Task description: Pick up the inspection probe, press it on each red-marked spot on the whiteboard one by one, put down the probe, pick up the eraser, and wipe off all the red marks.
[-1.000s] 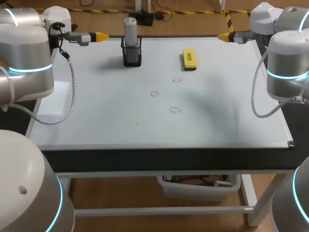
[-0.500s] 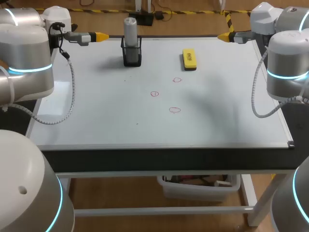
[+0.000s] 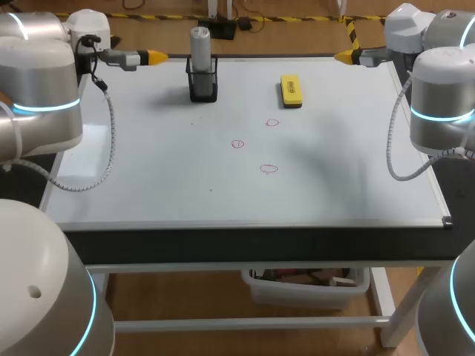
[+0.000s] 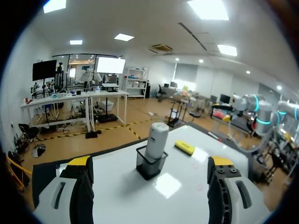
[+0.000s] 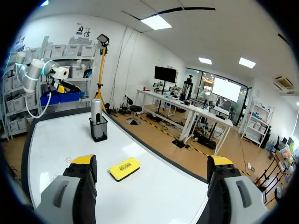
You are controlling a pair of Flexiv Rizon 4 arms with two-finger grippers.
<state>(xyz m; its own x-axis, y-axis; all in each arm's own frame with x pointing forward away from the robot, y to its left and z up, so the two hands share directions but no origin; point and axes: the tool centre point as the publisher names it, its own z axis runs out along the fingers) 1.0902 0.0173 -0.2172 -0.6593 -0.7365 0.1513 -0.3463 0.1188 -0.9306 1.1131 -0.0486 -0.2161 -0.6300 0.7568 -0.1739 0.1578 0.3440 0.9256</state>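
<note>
Left pincer point(image 3: 156, 55) is seen open, nothing held; right pincer point(image 3: 343, 55) likewise spread and empty. Inspection probe point(image 3: 200, 46) is stood upright in a black holder point(image 3: 202, 85) near the 12 o'clock edge of the whiteboard point(image 3: 148, 170), long axis vertical. From the left pincer it lies at 3 o'clock, near; from the right pincer at 9 o'clock, well apart, past the eraser point(image 3: 292, 90). Left arm is judged nearer. Red marks point(image 3: 237, 144) are found at 5 o'clock from the holder.
</note>
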